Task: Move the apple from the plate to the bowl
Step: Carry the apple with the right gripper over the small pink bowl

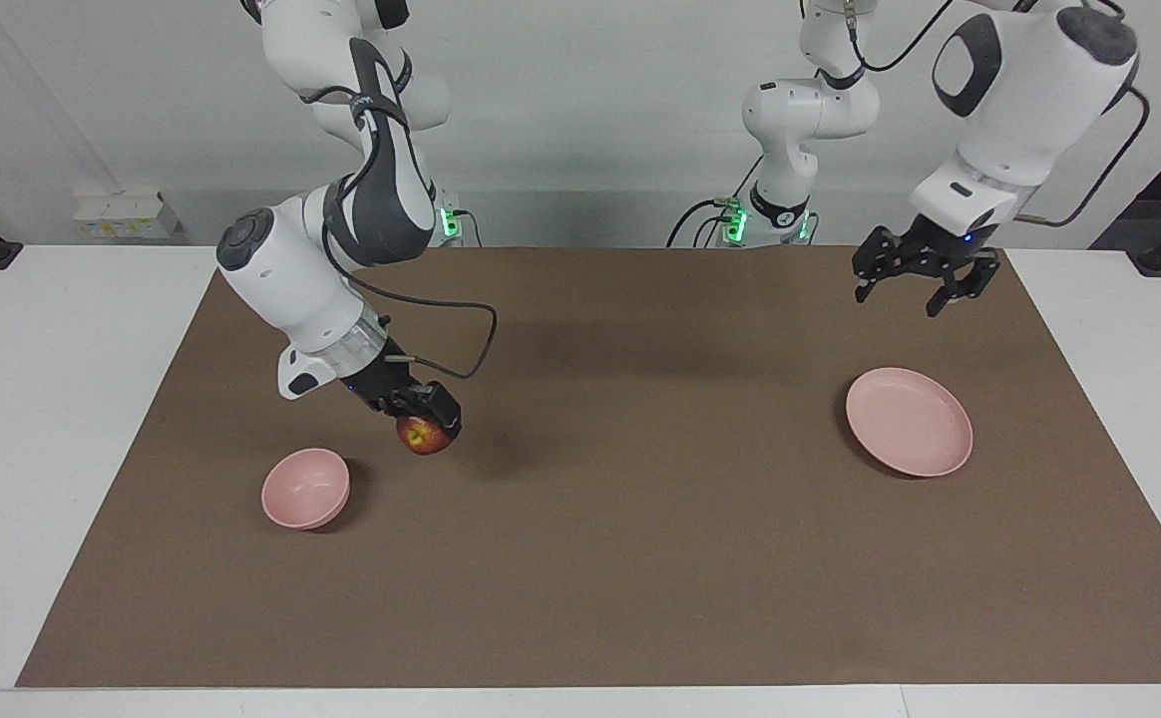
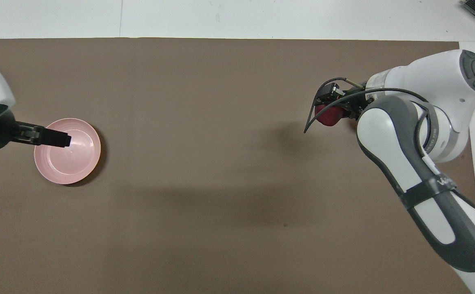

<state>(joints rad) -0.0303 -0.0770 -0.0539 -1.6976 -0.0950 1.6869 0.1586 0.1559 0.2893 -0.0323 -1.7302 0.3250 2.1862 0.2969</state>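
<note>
My right gripper is shut on the dark red apple and holds it low over the brown mat, close beside the pink bowl. The apple is not over the bowl. From overhead the apple peeks out under the right gripper, and the right arm hides the bowl. The flat pink plate lies bare at the left arm's end of the table. My left gripper hangs open and holds nothing. Overhead, the left gripper covers part of the plate.
The mat covers most of the white table. A cable loops from the right wrist beside the apple. Nothing else lies on the mat between bowl and plate.
</note>
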